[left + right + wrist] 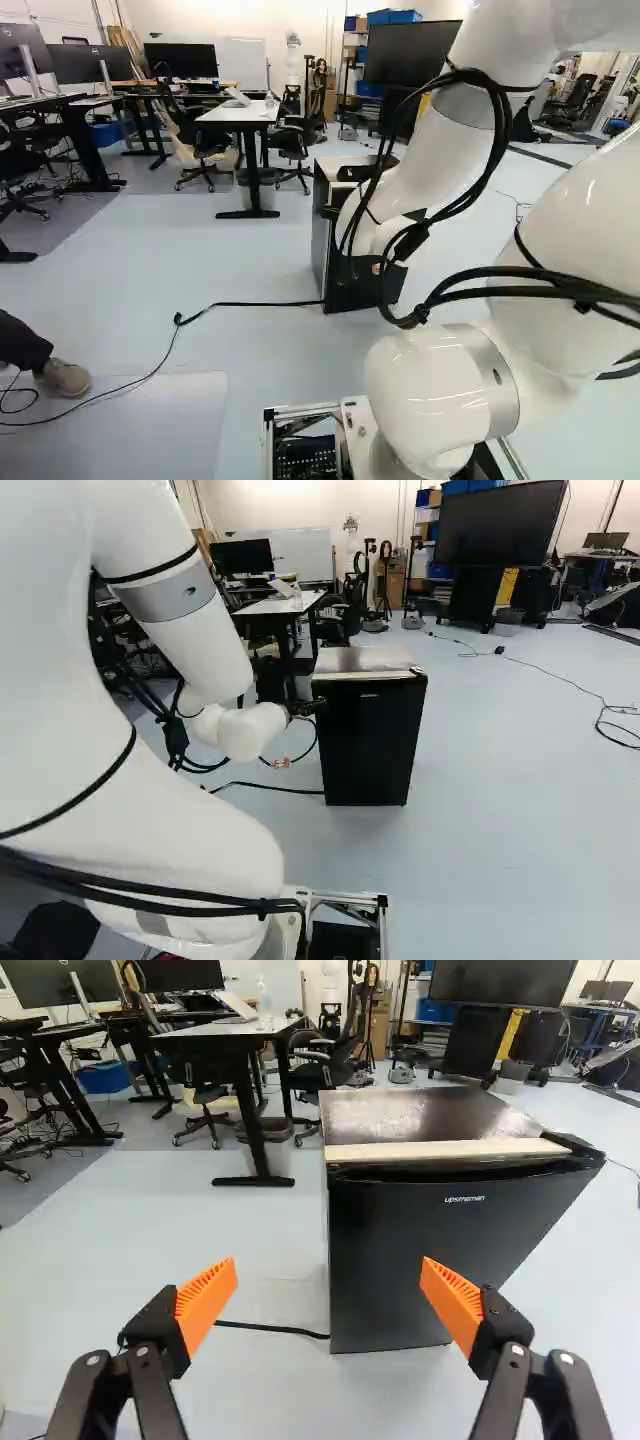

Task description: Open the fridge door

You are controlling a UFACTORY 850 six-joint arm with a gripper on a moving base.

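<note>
Claw: spread, near the fridge
Door: closed
Fridge: upright on the floor
Cable: along the floor

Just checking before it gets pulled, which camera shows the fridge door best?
The wrist view: the fridge door is largest there, top edge included, though one orange pad hides a lower part. The right base view shows nearly all its front, smaller; in the left base view the arm covers much of it.
</note>
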